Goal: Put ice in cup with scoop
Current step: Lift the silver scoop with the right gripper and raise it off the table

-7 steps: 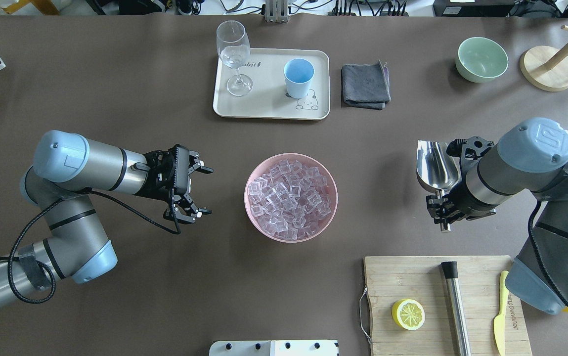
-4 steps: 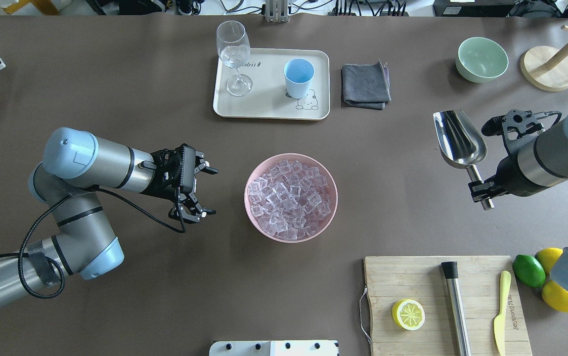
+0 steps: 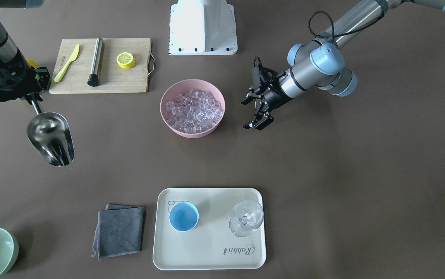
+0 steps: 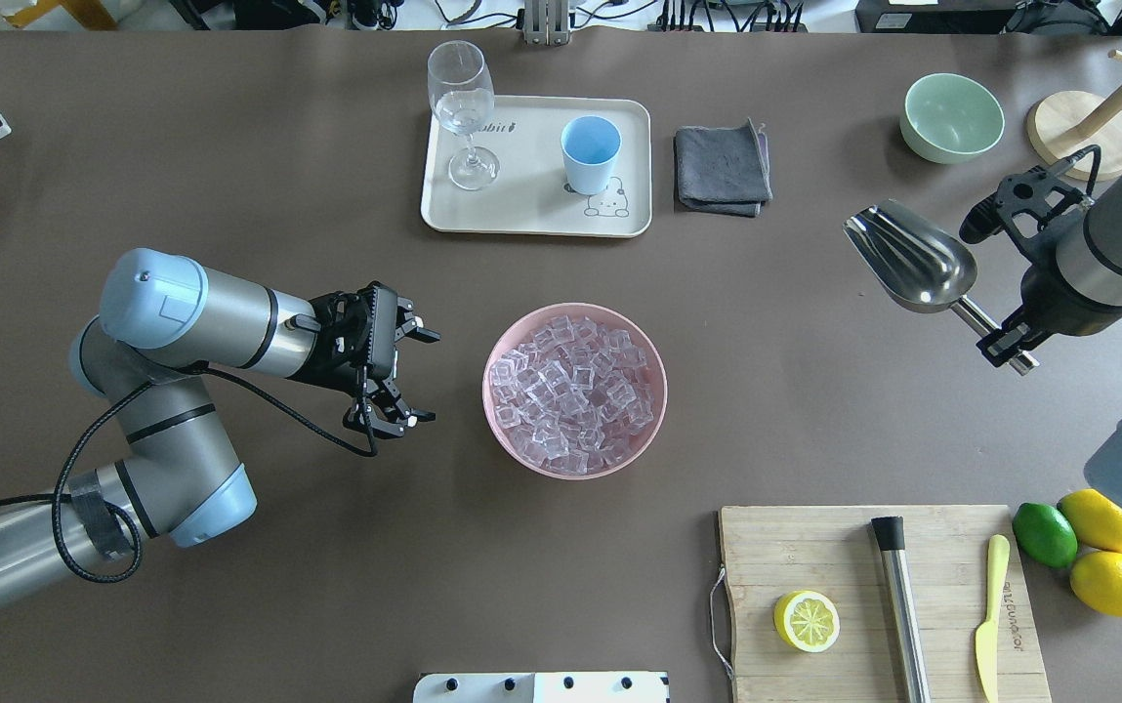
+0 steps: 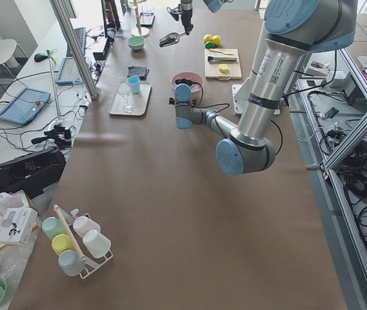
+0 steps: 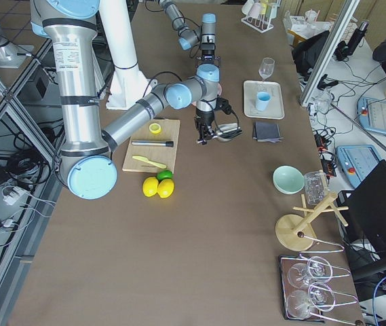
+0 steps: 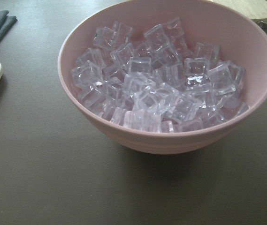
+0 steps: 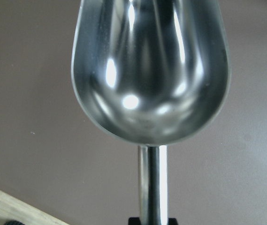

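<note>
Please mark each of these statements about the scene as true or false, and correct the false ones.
1. The scoop in the right gripper is empty. True.
2. Some ice is already in the cup. False: the cup looks empty; the ice lies in the pink bowl.
3. The cup stands on the tray beside the wine glass. True.
4. The left gripper is shut on the pink bowl. False: it is open, beside the bowl and apart from it.
</note>
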Robot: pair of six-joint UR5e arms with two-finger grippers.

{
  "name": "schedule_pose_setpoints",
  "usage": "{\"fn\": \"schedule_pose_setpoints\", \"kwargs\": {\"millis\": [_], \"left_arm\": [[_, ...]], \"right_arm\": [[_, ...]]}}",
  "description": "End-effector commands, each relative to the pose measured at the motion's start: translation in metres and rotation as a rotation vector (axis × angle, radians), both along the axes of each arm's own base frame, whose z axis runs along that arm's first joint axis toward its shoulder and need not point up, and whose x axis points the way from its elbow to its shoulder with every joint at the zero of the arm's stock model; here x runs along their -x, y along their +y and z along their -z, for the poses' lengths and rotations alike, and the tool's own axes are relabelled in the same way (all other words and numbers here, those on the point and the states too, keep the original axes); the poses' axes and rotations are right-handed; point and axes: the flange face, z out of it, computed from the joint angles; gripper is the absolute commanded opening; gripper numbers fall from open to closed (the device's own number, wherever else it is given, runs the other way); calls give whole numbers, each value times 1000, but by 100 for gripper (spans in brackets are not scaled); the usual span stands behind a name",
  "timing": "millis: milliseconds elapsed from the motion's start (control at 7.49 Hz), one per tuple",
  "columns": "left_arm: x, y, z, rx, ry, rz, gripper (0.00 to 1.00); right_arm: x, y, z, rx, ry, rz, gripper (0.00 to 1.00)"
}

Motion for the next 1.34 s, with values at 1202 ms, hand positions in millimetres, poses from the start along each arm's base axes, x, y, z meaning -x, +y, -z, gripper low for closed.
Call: {"fn": "schedule_pose_setpoints", "kwargs": {"millis": [1202], "left_arm": [[-16,-3,3,-17,23,-10,99]], "right_arm": [[-44,-17,78,-250,311,629,0]]}}
